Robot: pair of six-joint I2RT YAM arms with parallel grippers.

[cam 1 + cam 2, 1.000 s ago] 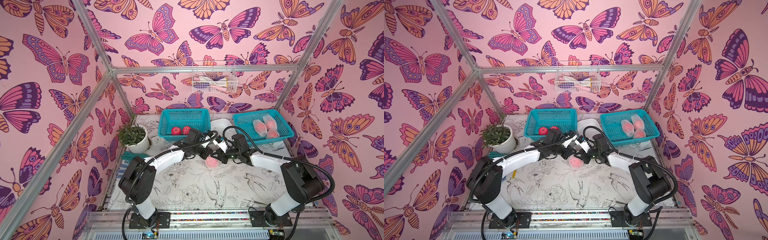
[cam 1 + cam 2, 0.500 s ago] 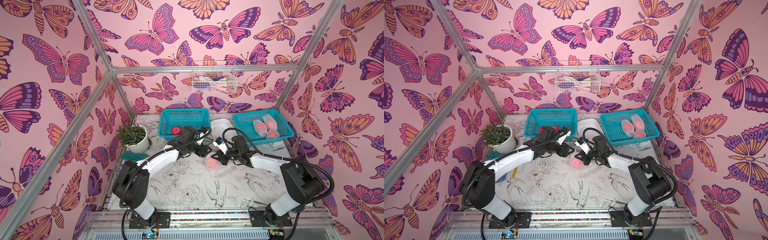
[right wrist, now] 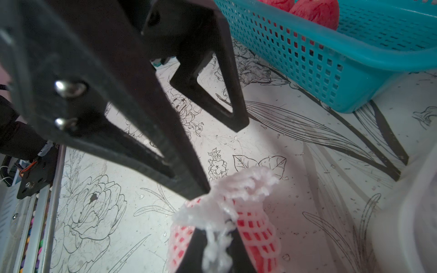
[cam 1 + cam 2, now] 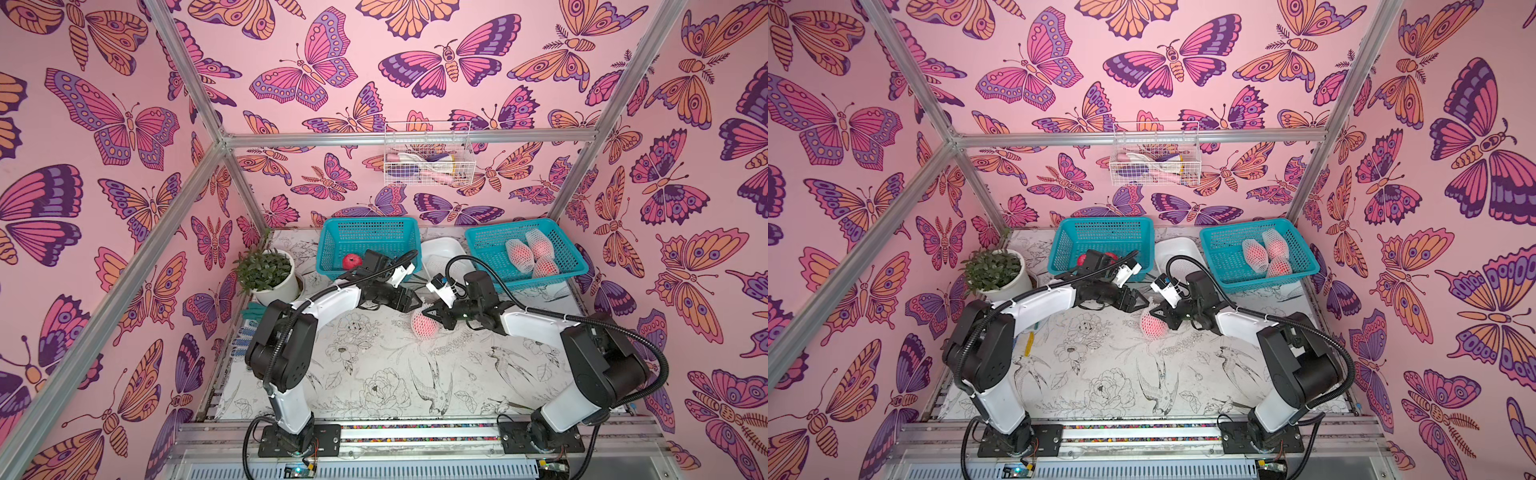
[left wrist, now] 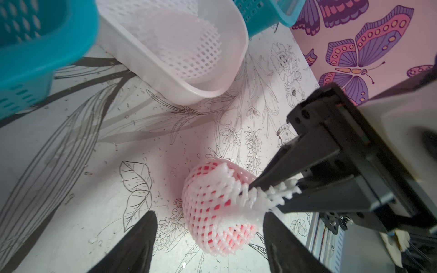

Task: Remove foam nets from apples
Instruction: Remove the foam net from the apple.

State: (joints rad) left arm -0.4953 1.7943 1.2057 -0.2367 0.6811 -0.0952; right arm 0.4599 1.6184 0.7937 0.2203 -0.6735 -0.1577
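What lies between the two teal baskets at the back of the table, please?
A white tray holding an empty foam net sits between the bare-apple basket and the netted-apple basket; both top views show it.

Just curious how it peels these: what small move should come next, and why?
Probably ease the open left gripper down around the apple to brace it: the right gripper is shut on the bunched end of the foam net, and nothing else holds the apple.

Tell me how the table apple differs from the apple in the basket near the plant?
The table apple wears a white foam net; the basket apple is bare. The table apple's net is pinched by the right tool; nothing holds the basket apple. Both are red.
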